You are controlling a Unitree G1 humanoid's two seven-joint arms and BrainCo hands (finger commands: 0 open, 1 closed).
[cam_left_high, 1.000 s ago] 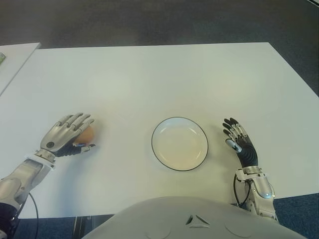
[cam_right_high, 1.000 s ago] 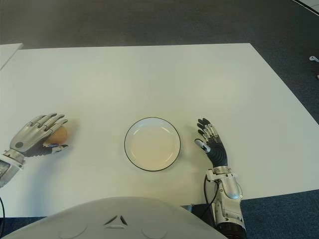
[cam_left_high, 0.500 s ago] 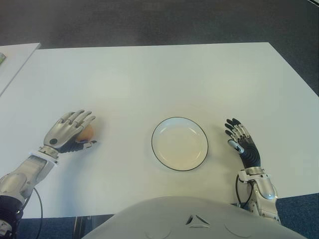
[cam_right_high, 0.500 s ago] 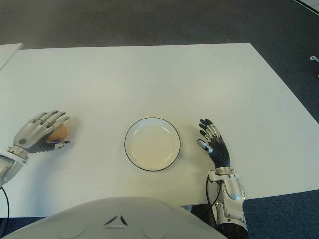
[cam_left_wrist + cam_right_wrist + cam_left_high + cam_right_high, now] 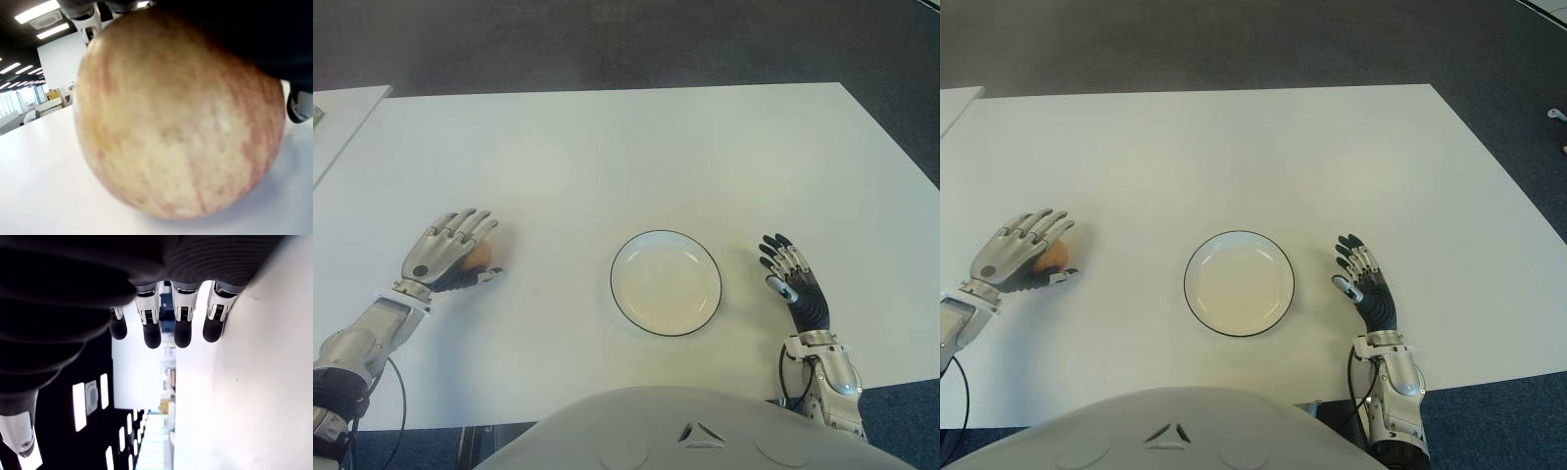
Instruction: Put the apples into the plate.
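apple [image 5: 483,257] mostly hidden under left hand [image 5: 445,257], grasp unclear | right hand [image 5: 790,282] released

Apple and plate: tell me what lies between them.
Nothing: in both eye views only bare table separates the apple, under the left hand, from the plate.

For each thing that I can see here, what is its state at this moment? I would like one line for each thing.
Apple: on the table, under the left hand, not in the plate.
Plate: on the table, holds nothing.
Left hand: over the apple, fingers spread, not closed on it.
Right hand: to the right of the plate, fingers open, holds nothing.
Table: bears the apple and the plate.
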